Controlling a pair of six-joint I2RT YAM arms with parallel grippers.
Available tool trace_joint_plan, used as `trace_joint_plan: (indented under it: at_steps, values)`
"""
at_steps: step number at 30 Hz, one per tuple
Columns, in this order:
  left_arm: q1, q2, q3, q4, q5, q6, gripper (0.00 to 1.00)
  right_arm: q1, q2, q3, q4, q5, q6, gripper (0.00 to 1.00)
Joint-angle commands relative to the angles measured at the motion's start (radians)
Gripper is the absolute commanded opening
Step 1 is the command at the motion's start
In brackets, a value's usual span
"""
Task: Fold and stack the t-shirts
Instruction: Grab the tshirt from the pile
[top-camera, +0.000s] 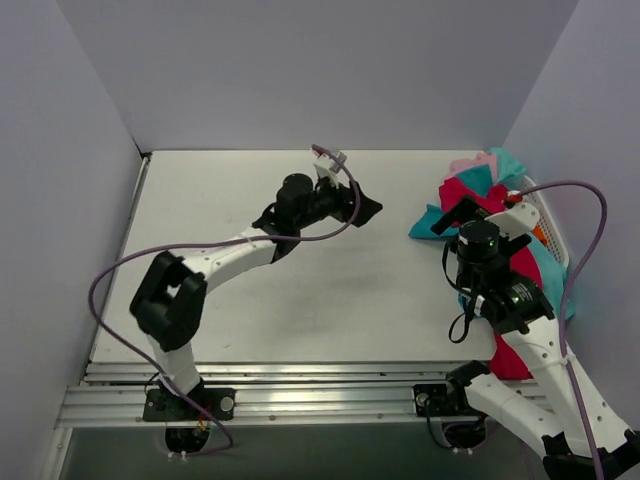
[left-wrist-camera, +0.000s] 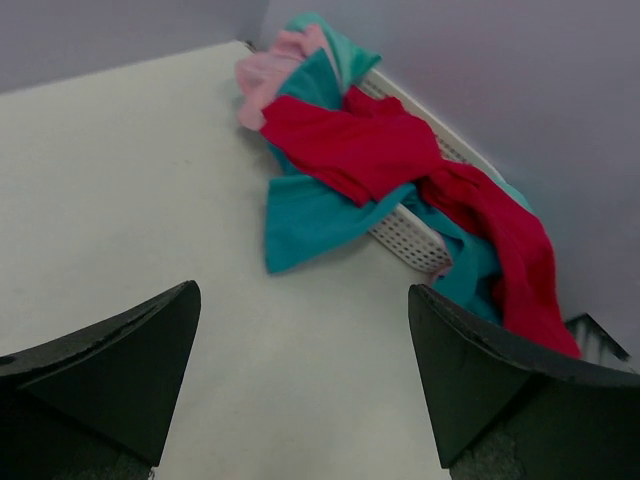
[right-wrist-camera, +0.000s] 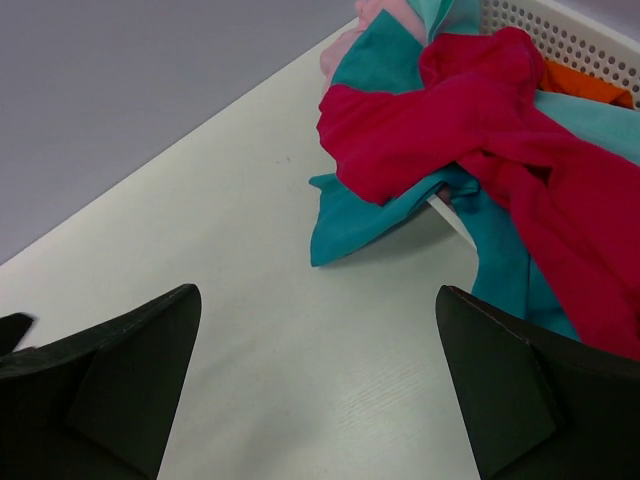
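The t-shirts lie in a heap over a white slotted basket (top-camera: 548, 225) at the table's right edge. A crimson red tee (top-camera: 462, 192) is on top, with teal tees (top-camera: 508, 163) and a pale pink tee (top-camera: 470, 162) under and behind it. In the left wrist view the red tee (left-wrist-camera: 360, 140) drapes over the basket (left-wrist-camera: 410, 235) and a teal tee (left-wrist-camera: 310, 215) spills onto the table. My left gripper (top-camera: 366, 207) is open and empty over the table middle, left of the heap. My right gripper (top-camera: 478, 222) is open and empty just beside the heap, near the red tee (right-wrist-camera: 430, 120).
An orange cloth (right-wrist-camera: 585, 85) shows inside the basket (right-wrist-camera: 560, 35). Grey walls close in the table on the left, back and right. Bare white tabletop (top-camera: 250, 330) lies left of the heap. A purple cable loops from each arm.
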Motion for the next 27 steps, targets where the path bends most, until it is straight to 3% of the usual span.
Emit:
trace_joint_plan:
  at_steps: [1,6,9,11,13,16,18,19,20,21,23,27]
  values:
    - [-0.007,0.149,0.108,0.227,0.322,-0.192,0.94,-0.012,-0.07,-0.026,0.006,0.024,0.069,1.0]
    - [-0.018,0.444,0.366,0.428,0.479,-0.462,0.94,-0.018,-0.145,-0.011,-0.075,0.07,0.102,1.0]
    - [-0.032,0.6,0.488,0.662,0.548,-0.658,0.94,-0.018,-0.185,-0.005,-0.106,0.12,0.117,1.0]
    - [-0.038,0.675,0.514,0.755,0.55,-0.764,0.94,-0.018,-0.199,-0.034,-0.076,0.14,0.111,1.0]
    - [-0.041,0.679,0.468,0.819,0.531,-0.772,0.94,-0.021,-0.177,-0.078,0.026,0.128,0.099,1.0]
    - [-0.047,0.563,0.345,0.727,0.481,-0.643,0.94,-0.051,0.006,-0.092,0.09,0.053,0.097,1.0]
    - [-0.051,0.394,0.181,0.549,0.426,-0.454,0.94,-0.158,0.195,-0.076,0.119,-0.029,0.097,1.0]
    - [-0.055,0.327,0.129,0.472,0.34,-0.377,0.94,-0.209,0.24,-0.085,0.194,-0.145,0.093,1.0]
    - [-0.056,0.205,0.039,0.398,0.288,-0.257,0.94,-0.319,0.305,-0.1,0.237,-0.209,0.088,0.99]
    - [-0.059,0.149,-0.003,0.288,0.236,-0.213,0.94,-0.381,0.332,-0.117,0.28,-0.263,0.086,0.95]
    - [-0.052,0.005,-0.121,0.226,0.137,-0.138,0.94,-0.555,0.392,-0.155,0.369,-0.389,0.092,0.91]
    - [-0.039,-0.188,-0.295,0.171,0.051,-0.084,0.94,-0.673,0.47,-0.175,0.444,-0.45,0.102,0.9]
